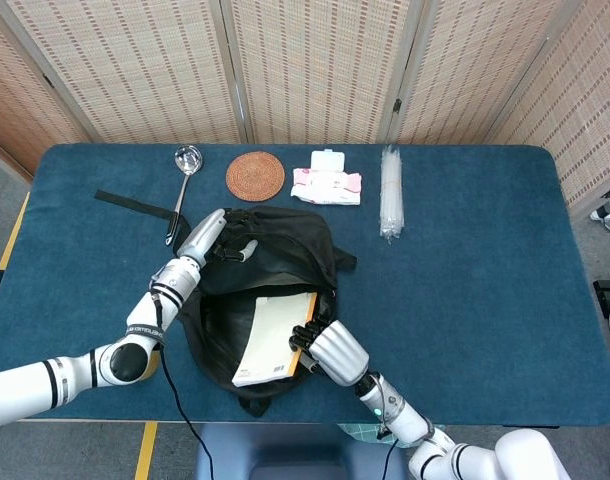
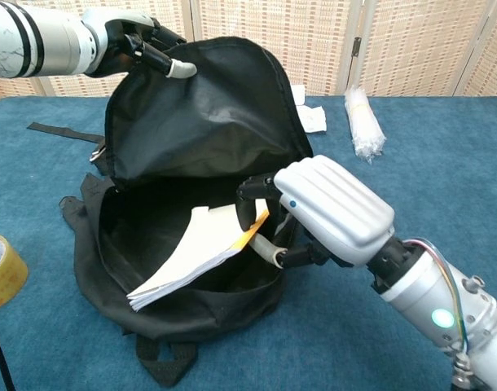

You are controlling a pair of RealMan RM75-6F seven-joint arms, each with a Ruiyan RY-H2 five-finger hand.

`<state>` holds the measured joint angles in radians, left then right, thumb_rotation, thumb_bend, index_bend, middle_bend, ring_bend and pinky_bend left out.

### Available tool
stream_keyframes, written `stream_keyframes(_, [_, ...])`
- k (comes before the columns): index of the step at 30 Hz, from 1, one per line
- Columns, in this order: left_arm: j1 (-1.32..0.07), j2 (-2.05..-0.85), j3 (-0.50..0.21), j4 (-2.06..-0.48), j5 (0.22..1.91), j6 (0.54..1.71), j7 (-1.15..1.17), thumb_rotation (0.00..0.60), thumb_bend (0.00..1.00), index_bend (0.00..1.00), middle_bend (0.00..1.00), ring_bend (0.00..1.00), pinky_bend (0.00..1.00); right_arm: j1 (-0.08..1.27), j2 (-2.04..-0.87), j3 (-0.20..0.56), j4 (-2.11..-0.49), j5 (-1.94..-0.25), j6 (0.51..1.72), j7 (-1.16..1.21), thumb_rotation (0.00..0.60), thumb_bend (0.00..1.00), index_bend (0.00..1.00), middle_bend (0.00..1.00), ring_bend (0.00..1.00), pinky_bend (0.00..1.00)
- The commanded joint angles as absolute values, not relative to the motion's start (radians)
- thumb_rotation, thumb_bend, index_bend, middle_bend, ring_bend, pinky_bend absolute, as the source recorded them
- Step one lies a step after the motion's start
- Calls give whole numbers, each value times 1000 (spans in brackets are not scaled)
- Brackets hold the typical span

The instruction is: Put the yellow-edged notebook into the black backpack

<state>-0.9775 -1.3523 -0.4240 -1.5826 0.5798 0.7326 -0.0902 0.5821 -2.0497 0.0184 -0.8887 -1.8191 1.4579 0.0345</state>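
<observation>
Blue desk (image 1: 465,290) before woven screens: notebook (image 1: 270,338) half inside black backpack (image 1: 285,245) near the front edge.
Right hand (image 2: 334,213) pinches its yellow edge, long axis front-to-back, cover up; left hand (image 2: 138,41) grips the raised flap. No readable writing.

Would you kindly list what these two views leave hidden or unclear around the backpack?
- Notebook: whether it rests on the bottom is unseen.
- Right hand: its grip side is covered by its own back in the head view.
- Tape roll: cut off by the chest view's left edge.
</observation>
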Motion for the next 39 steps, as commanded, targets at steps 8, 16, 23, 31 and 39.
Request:
stream_keyframes(8, [-976, -1339, -421, -1600, 588, 728, -107, 600, 564, 677, 337, 268, 49, 678, -2085, 93, -821, -1767, 1346, -104, 600, 460, 888, 544, 573, 526])
stream_keyframes(16, [-977, -1325, -418, -1623, 591, 728, -115, 600, 564, 677, 337, 266, 40, 744, -2154, 145, -726, -1719, 1300, -132, 600, 460, 888, 544, 583, 526])
stream_keyframes(23, [-980, -1316, -416, -1640, 585, 733, -119, 600, 564, 676, 337, 265, 40, 798, -2208, 171, -651, -1687, 1261, -171, 600, 461, 888, 544, 582, 526])
stream_keyframes(31, [-980, -1304, -413, -1653, 578, 739, -124, 600, 564, 676, 337, 265, 41, 838, -2237, 182, -595, -1654, 1225, -218, 600, 460, 856, 524, 559, 519])
stream_keyframes(39, [-980, -1298, -412, -1650, 572, 737, -134, 600, 564, 632, 337, 258, 28, 795, -2177, 163, -717, -1616, 1208, -258, 600, 435, 345, 333, 442, 426])
